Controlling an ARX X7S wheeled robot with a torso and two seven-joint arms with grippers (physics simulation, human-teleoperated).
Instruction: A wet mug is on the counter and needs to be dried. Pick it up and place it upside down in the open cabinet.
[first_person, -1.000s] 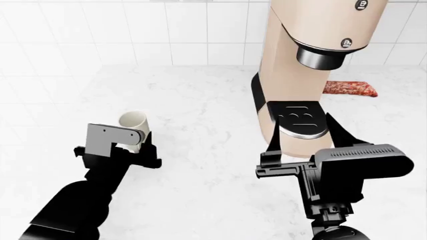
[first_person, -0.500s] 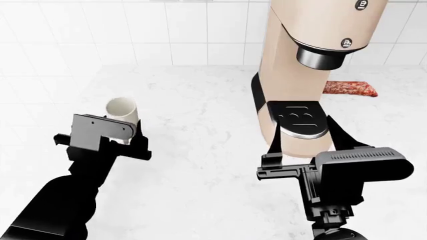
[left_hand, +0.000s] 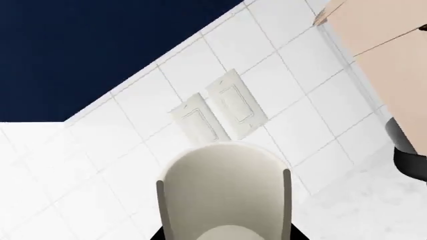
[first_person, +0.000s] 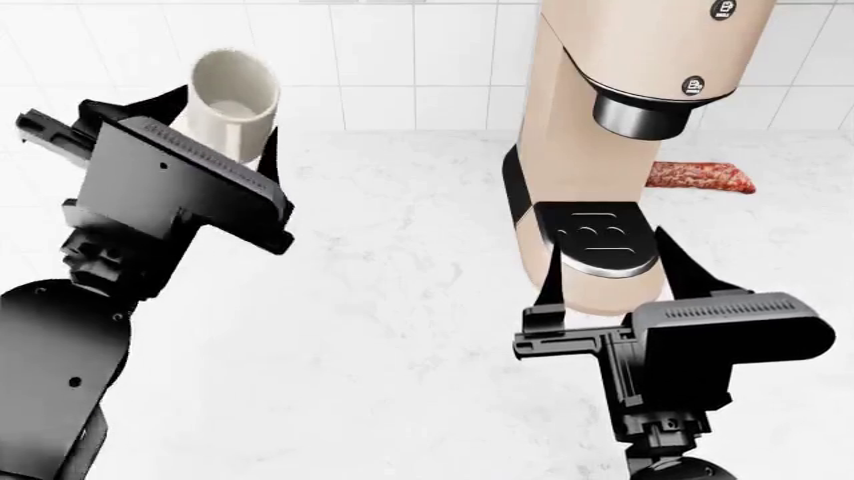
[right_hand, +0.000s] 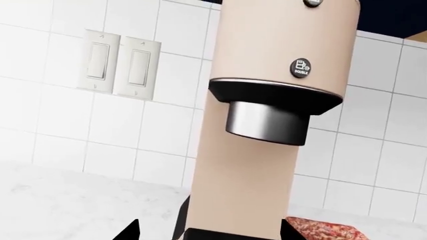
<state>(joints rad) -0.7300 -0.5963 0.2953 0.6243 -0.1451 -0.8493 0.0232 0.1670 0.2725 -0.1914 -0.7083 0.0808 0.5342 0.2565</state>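
My left gripper (first_person: 200, 125) is shut on the cream-white mug (first_person: 232, 100) and holds it upright, high above the white marble counter (first_person: 387, 290), in front of the wall tiles at the left. In the left wrist view the mug (left_hand: 223, 192) fills the space between the jaws, open mouth showing. My right gripper (first_person: 607, 268) is open and empty, low over the counter right in front of the beige coffee machine (first_person: 627, 130); only its dark fingertips (right_hand: 130, 231) show in the right wrist view. The open cabinet is out of view.
The tall beige coffee machine (right_hand: 267, 125) stands at the right on the counter. A reddish slab of meat (first_person: 701, 177) lies behind it. Two white wall switches (left_hand: 217, 110) sit on the tiled wall; a dark blue surface (left_hand: 93, 45) is above the tiles.
My left gripper has lifted the mug off the counter and raised it up and slightly left. The right arm has not moved.
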